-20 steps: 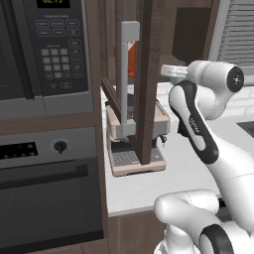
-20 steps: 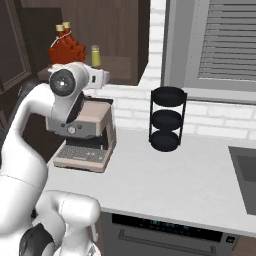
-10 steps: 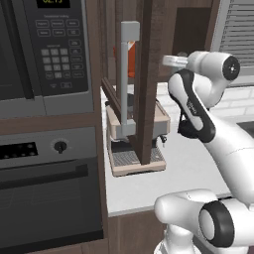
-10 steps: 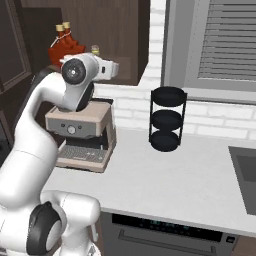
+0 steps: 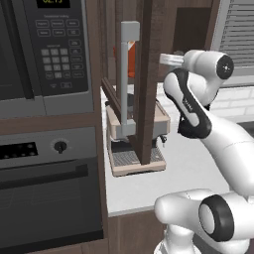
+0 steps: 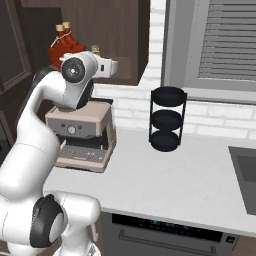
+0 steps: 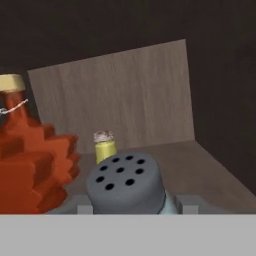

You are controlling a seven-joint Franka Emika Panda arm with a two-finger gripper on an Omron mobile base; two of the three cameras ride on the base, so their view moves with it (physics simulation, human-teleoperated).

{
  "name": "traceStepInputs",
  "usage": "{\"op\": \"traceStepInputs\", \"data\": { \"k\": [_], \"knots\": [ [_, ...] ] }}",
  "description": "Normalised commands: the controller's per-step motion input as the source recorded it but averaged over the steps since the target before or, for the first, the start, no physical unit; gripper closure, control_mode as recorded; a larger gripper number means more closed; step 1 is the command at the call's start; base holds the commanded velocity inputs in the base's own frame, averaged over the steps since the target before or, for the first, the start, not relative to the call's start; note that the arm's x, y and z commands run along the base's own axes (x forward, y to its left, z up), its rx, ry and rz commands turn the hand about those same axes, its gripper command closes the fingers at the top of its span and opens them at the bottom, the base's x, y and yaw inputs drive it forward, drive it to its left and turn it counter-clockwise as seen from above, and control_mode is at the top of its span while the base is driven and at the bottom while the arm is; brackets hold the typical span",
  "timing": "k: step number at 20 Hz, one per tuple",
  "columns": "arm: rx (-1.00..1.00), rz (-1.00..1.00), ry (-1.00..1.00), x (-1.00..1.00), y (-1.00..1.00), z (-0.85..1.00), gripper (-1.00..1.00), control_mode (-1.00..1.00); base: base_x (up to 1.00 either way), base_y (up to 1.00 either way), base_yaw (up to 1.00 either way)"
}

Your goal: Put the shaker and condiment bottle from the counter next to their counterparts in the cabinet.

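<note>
Here, my two-finger gripper (image 7: 129,206) is clamped on the tiny pale blue-green shaker with the dark grey perforated cap (image 7: 125,184), holding it inside the dark brown wooden wall cabinet (image 6: 112,35), just above its grey-brown shelf. Beyond it stands a small yellow shaker with a silvery cap (image 7: 104,145), and to one side – close by – the flat orange-red maple-leaf bottles with tan caps (image 7: 30,160). Below, a beige espresso machine (image 6: 82,134) sits on the white countertop (image 6: 185,175), a black three-tier stand (image 6: 166,120) further along.

A kitchen: microwave (image 5: 49,49) above an oven (image 5: 47,198), white counter (image 6: 175,175), coffee machine (image 6: 82,135), wooden cabinet (image 6: 112,35).
</note>
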Motion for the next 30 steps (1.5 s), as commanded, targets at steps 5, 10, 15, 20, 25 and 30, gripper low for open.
{"op": "traceStepInputs", "data": {
  "k": [5, 10, 15, 20, 25, 30],
  "knots": [
    [0.03, -0.06, -0.01, 0.49, 0.13, 0.0, 1.0, -1.0, 0.0, 0.0, 0.0],
    [0.01, 0.0, 0.0, 0.39, -0.03, 0.0, 1.0, -1.0, 0.0, 0.0, 0.0],
    [0.0, 0.0, 0.0, 0.13, -0.11, 0.0, 1.0, -1.0, 0.0, 0.0, 0.0],
    [0.0, 0.0, 0.0, 0.04, 0.0, -0.02, 1.0, -1.0, 0.0, 0.0, 0.0],
    [0.0, 0.0, 0.0, 0.23, 0.0, -0.04, 1.0, -1.0, 0.0, 0.0, 0.0],
    [0.0, 0.0, 0.0, 0.16, -0.02, 0.0, 1.0, -1.0, 0.0, 0.0, 0.0]
  ]
}}
